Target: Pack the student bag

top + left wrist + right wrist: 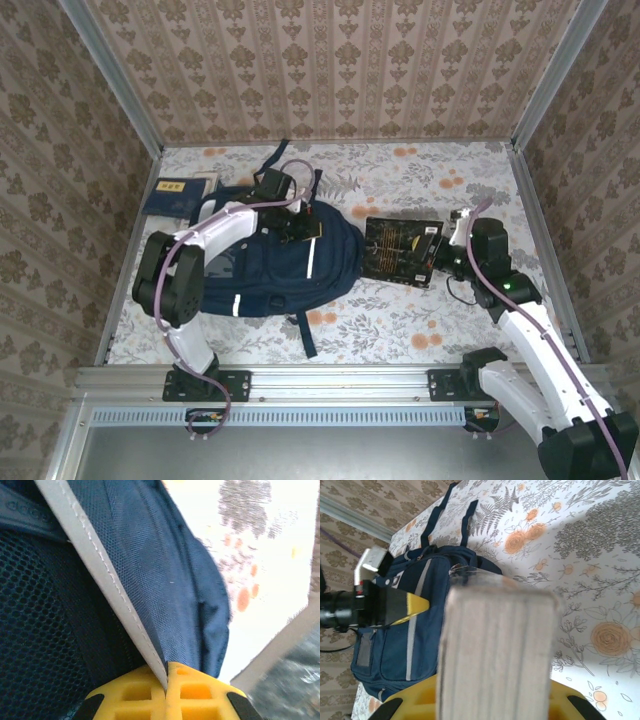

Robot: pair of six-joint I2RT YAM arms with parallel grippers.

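- The table (420, 320) wears a flowered cloth, which may ruck up if things are dragged over it.
- The student bag (290, 265) lies flat at 9 o'clock from the table's middle, its straps trailing toward 12. I judge it soft, floppy and light. A pinch of cloth lifts only a fold, so the stitched stripe or the rim of the opening is the firmer hold.
- The black book (400, 250) sits at 3 o'clock of the bag. It looks thick, stiff and fairly heavy.
- A navy book (180, 193) lies at 10 o'clock of the bag, near the wall.
- My left fingers (172, 690) are pressed together, nipping the bag's white stripe (100, 570).
- My right fingers (425, 700) clamp the black book across its page edge.
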